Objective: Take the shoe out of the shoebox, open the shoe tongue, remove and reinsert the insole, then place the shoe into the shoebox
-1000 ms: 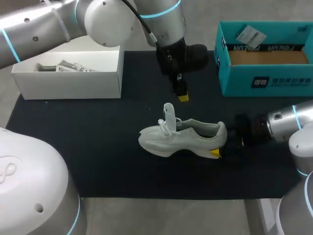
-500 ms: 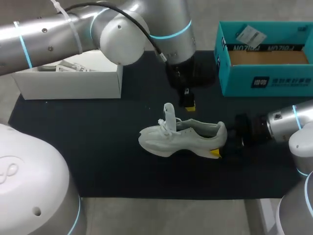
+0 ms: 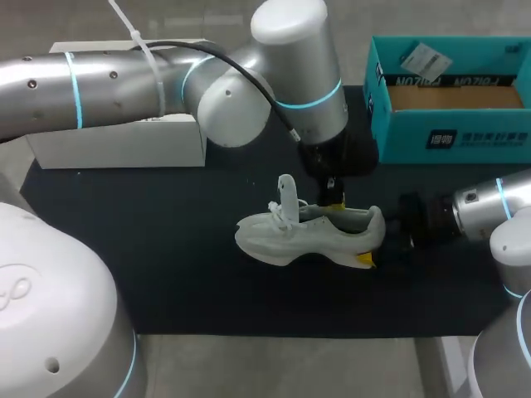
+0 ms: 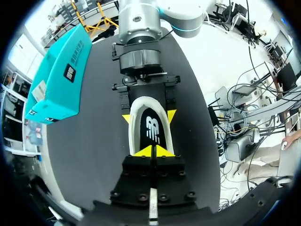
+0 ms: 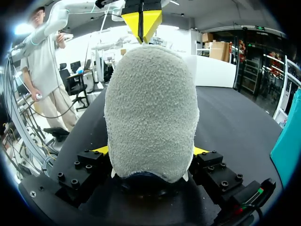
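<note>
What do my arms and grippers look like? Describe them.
The left arm and right arm are rounded silver-grey tubes with cyan rings; a black cable, zip-tied, runs along the left. The left gripper and right gripper are black bolted blocks with yellow wedge tips.

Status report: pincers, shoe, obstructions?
Left pincer shut, above insole. Right pincer shut on shoe, at heel. Shoe on mat, tongue up. Nothing in the way.

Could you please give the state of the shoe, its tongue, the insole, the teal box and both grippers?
shoe: upright on its sole, outside the box
tongue: standing up
insole: inside the shoe
teal shoebox: open
left gripper: fingers shut, over the insole
right gripper: shut on the shoe's heel
</note>
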Robot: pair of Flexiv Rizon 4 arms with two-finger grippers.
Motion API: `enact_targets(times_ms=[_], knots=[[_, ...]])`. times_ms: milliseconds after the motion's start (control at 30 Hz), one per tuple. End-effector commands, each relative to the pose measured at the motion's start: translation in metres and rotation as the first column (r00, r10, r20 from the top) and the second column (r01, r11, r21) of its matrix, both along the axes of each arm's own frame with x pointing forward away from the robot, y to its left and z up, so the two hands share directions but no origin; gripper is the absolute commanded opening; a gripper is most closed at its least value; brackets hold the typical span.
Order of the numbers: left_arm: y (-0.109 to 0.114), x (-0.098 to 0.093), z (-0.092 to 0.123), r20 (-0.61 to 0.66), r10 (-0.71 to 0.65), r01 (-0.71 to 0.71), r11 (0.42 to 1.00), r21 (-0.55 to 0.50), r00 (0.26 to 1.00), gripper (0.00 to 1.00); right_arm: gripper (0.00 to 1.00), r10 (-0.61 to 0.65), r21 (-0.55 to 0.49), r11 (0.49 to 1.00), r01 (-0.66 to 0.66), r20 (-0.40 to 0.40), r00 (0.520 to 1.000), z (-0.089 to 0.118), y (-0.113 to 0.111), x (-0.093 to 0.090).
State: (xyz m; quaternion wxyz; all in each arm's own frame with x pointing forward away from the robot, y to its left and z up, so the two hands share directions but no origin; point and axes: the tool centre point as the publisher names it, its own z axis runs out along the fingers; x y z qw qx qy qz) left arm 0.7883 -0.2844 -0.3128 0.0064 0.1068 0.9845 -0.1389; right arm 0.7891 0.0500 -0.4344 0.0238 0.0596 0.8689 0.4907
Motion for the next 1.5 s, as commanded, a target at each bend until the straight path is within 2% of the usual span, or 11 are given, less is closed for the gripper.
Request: enact_targets(times_ms=[33,500,767,1133,1267,1500], knots=[[-0.01,0.003,-0.024,0.003,-0.008,0.008,1.0,-0.006,1.0,0.0,0.0,-0.002,-0.003,1.0,0.002,0.0,1.0,-0.005,0.0,0.0],[-0.02,0.004,-0.062,-0.031,-0.073,0.074,0.997,0.031,0.997,0.0,0.0,-0.002,-0.003,1.0,0.002,0.0,1.0,-0.005,0.0,0.0],[-0.011,-0.005,-0.075,-0.053,-0.073,0.077,0.994,0.076,0.996,0.0,0.0,-0.002,-0.003,1.0,0.002,0.0,1.0,-0.005,0.0,0.0],[0.008,-0.013,-0.088,-0.164,-0.09,0.119,0.976,0.18,0.982,0.0,0.0,-0.002,-0.003,1.0,0.002,0.0,1.0,-0.005,0.0,0.0],[0.009,-0.017,-0.096,-0.217,-0.1,0.146,0.967,0.209,0.971,0.0,0.0,-0.002,-0.003,1.0,0.002,0.0,1.0,-0.005,0.0,0.0],[0.008,-0.024,-0.104,-0.228,-0.09,0.137,0.969,0.204,0.97,0.0,0.0,-0.002,-0.003,1.0,0.002,0.0,1.0,-0.005,0.0,0.0]])
